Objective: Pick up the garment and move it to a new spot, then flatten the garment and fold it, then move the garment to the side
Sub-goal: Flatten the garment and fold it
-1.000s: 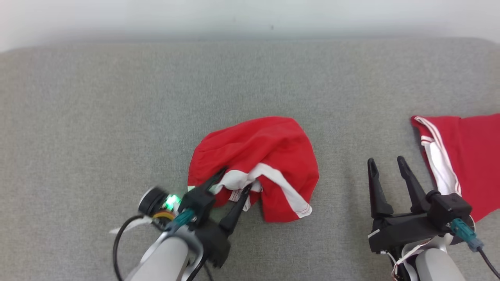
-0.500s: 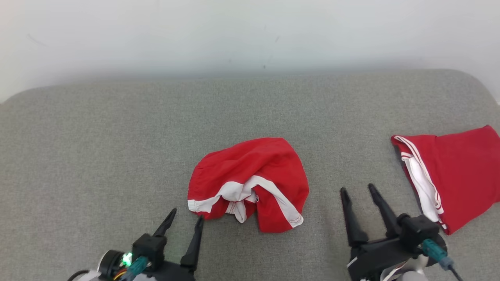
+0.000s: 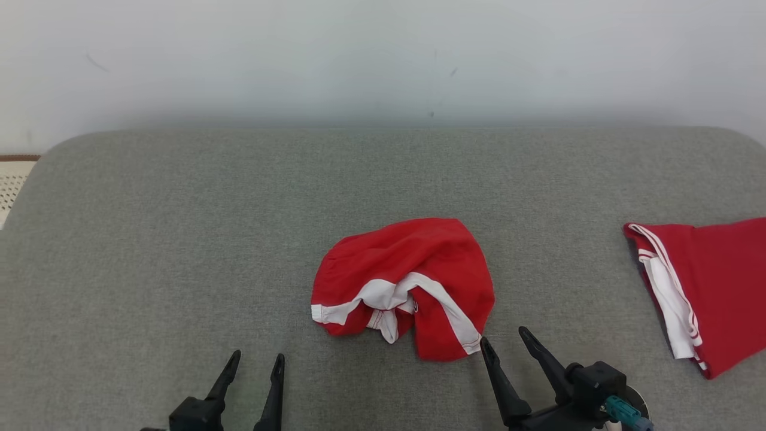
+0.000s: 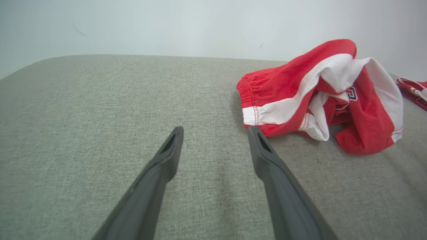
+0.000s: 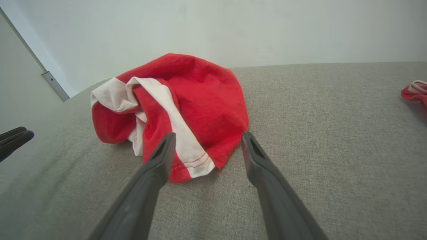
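— Where is the garment?

— The red shorts [image 3: 419, 257] lie in a crumpled heap on the grey upholstered surface [image 3: 179, 239], roughly in its middle. Nothing grips them.

— How do they look?

— Bunched and partly turned over on themselves. A broad white band [image 3: 383, 296] runs across the near side and twists into a fold. The left wrist view shows a gathered elastic waistband at their left edge, and a small dark printed letter half hidden in the folds. The hem at their near right corner carries red stitching on the white.

— And the arms?

— The left gripper [image 3: 257, 359] sits nearer the robot than the shorts and to their left, apart from the cloth, its fingers spread. The right gripper [image 3: 504, 336] has its fingers spread too, and they hold nothing. Its tips are just beside the shorts' near right corner; I cannot tell whether one touches the hem.

— Anything else?

— A second red garment [image 3: 724, 287] with white stripes lies flat, well apart to the right of the shorts, cut off by the edge of the head view.
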### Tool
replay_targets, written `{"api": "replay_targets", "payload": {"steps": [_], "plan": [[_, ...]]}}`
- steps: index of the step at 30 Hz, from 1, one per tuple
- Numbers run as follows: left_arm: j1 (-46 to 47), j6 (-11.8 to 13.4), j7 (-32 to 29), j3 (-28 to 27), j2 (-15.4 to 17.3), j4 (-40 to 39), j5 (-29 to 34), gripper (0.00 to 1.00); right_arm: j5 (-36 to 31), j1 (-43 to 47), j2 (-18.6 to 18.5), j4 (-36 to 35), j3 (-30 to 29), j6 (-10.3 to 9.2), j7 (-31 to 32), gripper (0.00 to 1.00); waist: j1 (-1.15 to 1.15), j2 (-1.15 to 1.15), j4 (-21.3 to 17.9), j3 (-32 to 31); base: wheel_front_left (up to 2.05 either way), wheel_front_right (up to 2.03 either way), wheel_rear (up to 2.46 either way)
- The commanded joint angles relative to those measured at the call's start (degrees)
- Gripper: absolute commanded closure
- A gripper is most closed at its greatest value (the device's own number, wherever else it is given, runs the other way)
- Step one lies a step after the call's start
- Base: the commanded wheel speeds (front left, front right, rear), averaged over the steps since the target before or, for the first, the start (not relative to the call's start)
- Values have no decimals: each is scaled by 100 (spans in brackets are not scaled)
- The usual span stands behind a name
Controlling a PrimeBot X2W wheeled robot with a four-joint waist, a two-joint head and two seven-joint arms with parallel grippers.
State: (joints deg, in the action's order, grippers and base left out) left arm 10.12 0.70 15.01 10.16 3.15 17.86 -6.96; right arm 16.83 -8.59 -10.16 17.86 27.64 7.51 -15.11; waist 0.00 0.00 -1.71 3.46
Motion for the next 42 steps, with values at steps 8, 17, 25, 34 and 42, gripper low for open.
{"api": "replay_targets", "payload": {"steps": [8,17,25,34,42], "plan": [[-236,1,21,-31,-19,-145,-77,0,-47,-246,-104,465,-33,-5,2,0,0,0,636,133,0,0,0],[-243,32,21,9,-23,-283,-188,0,-122,-581,-219,1236,-20,-5,1,50,0,0,1054,274,0,0,0],[-215,79,21,41,-23,-381,-243,0,-253,-714,-652,1280,-259,-5,0,100,0,0,881,299,0,0,0],[-40,60,21,239,-22,-314,-312,0,-829,-873,-1326,829,-555,-5,1,100,0,0,331,185,0,0,0],[1,114,22,354,-21,-204,-420,0,-928,-534,-1287,930,-686,-5,1,0,0,0,-20,50,0,0,0]]}}
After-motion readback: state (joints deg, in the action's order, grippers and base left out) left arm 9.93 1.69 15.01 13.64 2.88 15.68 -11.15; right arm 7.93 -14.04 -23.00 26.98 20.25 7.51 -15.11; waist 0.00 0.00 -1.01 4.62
